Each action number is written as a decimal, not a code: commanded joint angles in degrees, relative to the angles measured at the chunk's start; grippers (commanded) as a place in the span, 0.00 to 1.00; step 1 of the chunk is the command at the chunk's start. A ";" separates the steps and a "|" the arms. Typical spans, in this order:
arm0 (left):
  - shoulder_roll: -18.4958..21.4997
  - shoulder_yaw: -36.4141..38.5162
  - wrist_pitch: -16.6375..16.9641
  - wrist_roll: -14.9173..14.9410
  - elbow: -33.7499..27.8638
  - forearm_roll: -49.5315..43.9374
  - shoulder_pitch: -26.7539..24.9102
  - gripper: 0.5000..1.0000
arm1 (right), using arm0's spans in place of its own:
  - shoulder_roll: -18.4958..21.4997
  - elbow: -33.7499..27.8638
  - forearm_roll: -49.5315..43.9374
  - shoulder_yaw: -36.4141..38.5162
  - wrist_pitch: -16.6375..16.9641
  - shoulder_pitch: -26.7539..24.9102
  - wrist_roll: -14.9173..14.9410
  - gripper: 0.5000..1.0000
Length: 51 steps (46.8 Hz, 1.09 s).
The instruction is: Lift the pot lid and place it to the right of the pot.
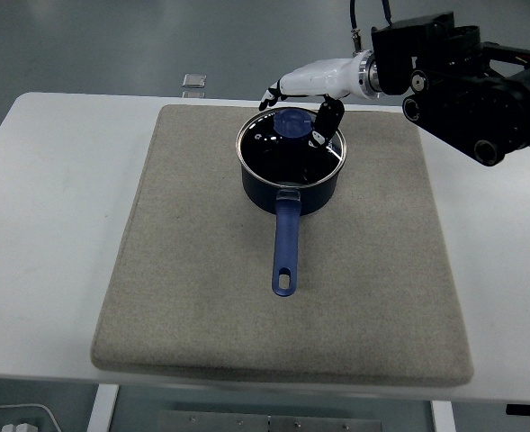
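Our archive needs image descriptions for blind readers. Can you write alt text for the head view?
The right hand hovers open over the blue knob of a glass lid, which sits on a dark blue pot standing on a grey mat.

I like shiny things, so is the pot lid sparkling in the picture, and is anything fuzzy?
In the head view, the round glass pot lid shows small white glints of light near its rim; the dark blue pot casts only a soft shadow on the grey felt mat; the picture is sharp, with the white robot right hand only slightly soft at its fingers.
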 commanded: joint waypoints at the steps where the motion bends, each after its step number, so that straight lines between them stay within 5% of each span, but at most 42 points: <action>1: 0.00 0.00 0.03 -0.01 0.00 0.00 -0.05 1.00 | 0.13 -0.47 -0.01 -0.27 -0.26 -0.07 -0.04 0.76; 9: 0.00 0.00 0.03 0.07 0.00 0.00 -0.05 1.00 | 0.13 -1.08 -0.71 -0.36 -0.70 -0.42 -0.04 0.59; 51: 0.00 0.00 0.03 -0.01 0.00 0.00 -0.05 1.00 | 0.22 -0.64 -0.89 -0.01 -0.61 -0.59 0.05 0.51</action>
